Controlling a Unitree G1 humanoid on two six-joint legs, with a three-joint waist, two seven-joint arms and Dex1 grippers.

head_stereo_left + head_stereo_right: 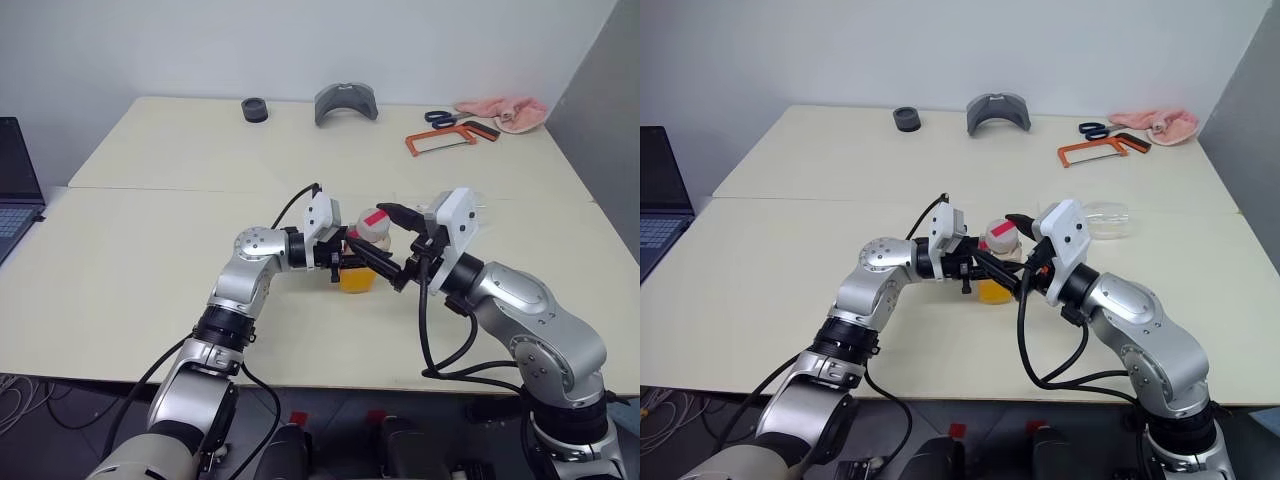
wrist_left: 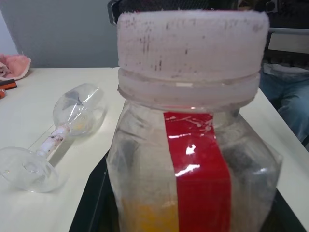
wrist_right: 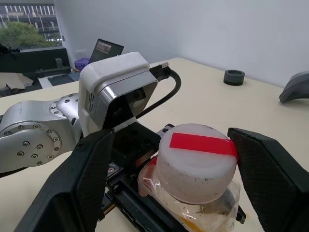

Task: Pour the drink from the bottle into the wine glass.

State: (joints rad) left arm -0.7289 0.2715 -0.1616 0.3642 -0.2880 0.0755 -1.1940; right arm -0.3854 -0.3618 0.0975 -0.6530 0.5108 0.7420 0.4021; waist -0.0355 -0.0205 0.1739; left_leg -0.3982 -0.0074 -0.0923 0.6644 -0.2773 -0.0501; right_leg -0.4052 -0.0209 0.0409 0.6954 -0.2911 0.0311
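My left gripper point(image 2: 193, 215) is shut on the bottle point(image 2: 193, 145), a clear squarish bottle with a red stripe, and holds it upright just above the table. The orange-yellow drink point(image 1: 357, 279) fills the bottle's lower part. The white cap point(image 3: 195, 162) with its red mark is on. My right gripper point(image 3: 186, 166) is open, and its black fingers point(image 3: 89, 183) stand on either side of the cap. The wine glass point(image 2: 72, 121) lies on its side on the table beyond the right arm, also seen as the wine glass point(image 1: 1106, 219) in the right eye view.
Along the far edge of the cream table point(image 1: 150, 260) lie a black ring point(image 1: 255, 109), a grey curved piece point(image 1: 345, 102), scissors point(image 1: 448, 117), an orange hacksaw point(image 1: 450, 139) and a pink cloth point(image 1: 505, 110). A laptop point(image 1: 14, 190) sits at the far left.
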